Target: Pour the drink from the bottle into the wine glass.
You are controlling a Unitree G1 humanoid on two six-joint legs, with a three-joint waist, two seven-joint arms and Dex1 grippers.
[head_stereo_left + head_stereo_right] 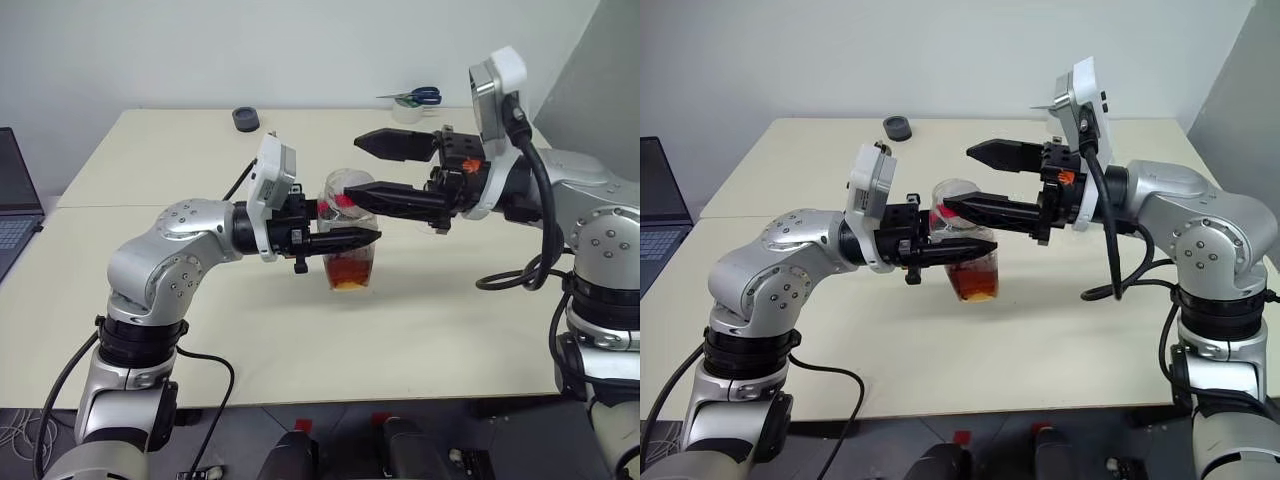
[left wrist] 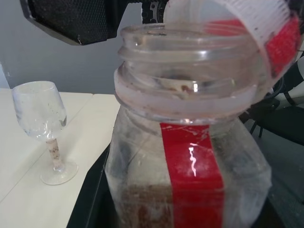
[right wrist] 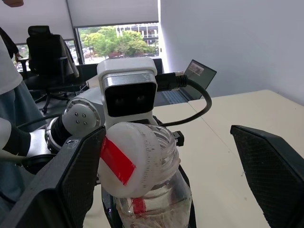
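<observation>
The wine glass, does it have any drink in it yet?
Not yet. The clear stemmed wine glass stands empty on the table. The left gripper holds the small clear plastic bottle of reddish-amber drink; its pink-white cap sits tilted between the open right gripper's fingers. Pouring is left.

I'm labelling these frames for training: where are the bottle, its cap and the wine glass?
bottle [image 2: 190, 180]: left wrist view, on the red label strip.
cap [image 3: 130, 159]: right wrist view, on its ribbed white side.
wine glass [image 2: 39, 110]: left wrist view, on the bowl.
</observation>
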